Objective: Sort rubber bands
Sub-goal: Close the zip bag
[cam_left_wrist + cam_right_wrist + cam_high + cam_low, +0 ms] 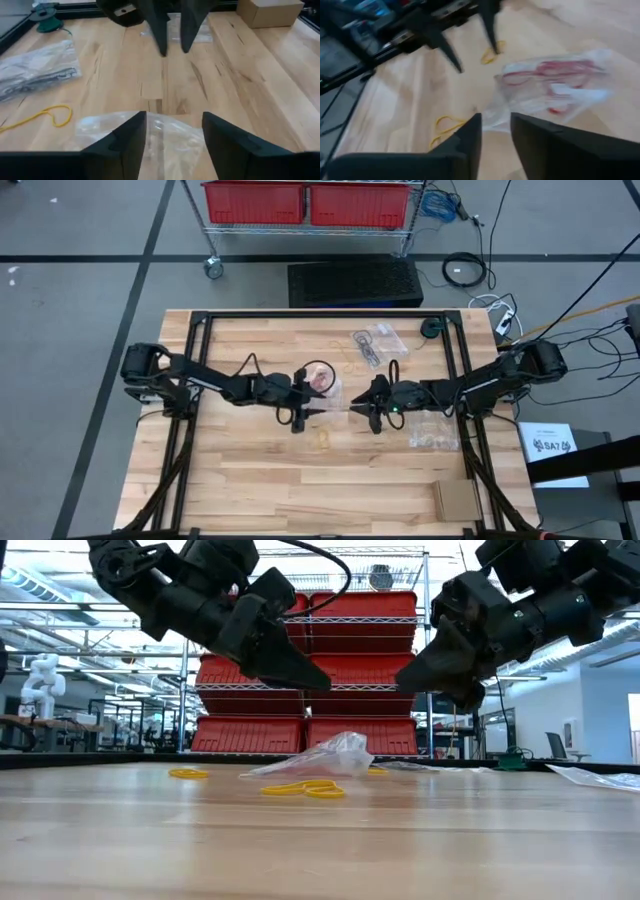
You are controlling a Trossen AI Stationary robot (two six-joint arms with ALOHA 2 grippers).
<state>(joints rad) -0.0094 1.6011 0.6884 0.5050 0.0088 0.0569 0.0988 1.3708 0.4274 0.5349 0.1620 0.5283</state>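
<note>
While both arms hang over the middle of the worktop [250, 480], I see nothing held in either claw. Nearest the low camera, a couple of yellow rubber bands [303, 789] lie flat on the wood, with another yellow band [188, 774] off toward the left edge. Just behind them sits a crumpled clear bag [325, 758]; my right wrist camera shows red rubber bands [550, 75] inside it.

My left gripper [318, 406] hovers above the wood at the bag's left side, fingers [127, 142] spread wide with only plastic and bare wood between them. My right gripper [357, 409] faces it from the bag's right side, tips raised off the wood, its fingers [465, 140] parted by a narrow gap and empty.

Farther back, toward the far edge, more clear bags [372, 342] lie flat, one holding dark bands. A small cardboard box [456, 500] rests by the near right corner.
</note>
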